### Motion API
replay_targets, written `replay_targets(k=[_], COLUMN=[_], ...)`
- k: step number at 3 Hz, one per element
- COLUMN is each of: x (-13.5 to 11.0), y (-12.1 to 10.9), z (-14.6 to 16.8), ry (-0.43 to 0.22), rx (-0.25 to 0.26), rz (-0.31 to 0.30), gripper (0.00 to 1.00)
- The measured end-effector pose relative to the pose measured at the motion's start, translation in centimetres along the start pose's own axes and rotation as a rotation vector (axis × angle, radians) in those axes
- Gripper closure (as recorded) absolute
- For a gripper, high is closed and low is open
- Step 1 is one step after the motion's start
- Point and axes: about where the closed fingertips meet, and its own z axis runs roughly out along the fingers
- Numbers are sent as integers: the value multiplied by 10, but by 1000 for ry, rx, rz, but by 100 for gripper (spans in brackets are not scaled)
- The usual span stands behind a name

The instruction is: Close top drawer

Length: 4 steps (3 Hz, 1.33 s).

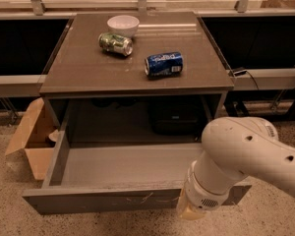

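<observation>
- Grey-brown cabinet [88, 77]: the largest item on my feed. It has a flat top, backs onto a windowed wall and stands on a speckled floor [10, 215].
- Top drawer [103, 199]: shallow and as wide as the cabinet. It stands far out from the cabinet toward my camera, with its grey bottom in full view. The front panel bears pale squiggly scratches near the middle, and its right end shows to the right of my arm.
- White robot arm [246, 151]: enters from the right edge. Its casing is rounded, with a few small dark holes, and it angles down and left to the drawer front.
- Cardboard box [29, 132]: on the floor just beside the cabinet's left side, flaps open. It sits close against the drawer's left wall, but I cannot tell whether the two touch.
- Black object [174, 117]: in the shadowed space under the cabinet top, in the back of the drawer and right of centre. I cannot make out what it is.
- Blue can [163, 64]: lying on its side on the cabinet top, right of centre.
- Green can [115, 44]: also on its side, behind and left of the blue can and apart from it, just in front of the bowl.
- White bowl [123, 24]: upright near the back edge of the top.
- Gripper [189, 211]: at the arm's end, with only a pale yellowish tip showing. It sits low against the outer face of the drawer front, right of the scratches. I cannot tell whether it is released or clenched.
</observation>
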Motion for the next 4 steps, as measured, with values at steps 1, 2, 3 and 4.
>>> replay_targets(k=[1,2,3,4], x=[4,7,14,22], y=[-9,-18,-27,-40], z=[23,30,32,32], ry=[-13,-25,-46,-65], rx=[19,39,51,61], rz=[-9,-18,-31,-43], gripper=[50,27,0,0])
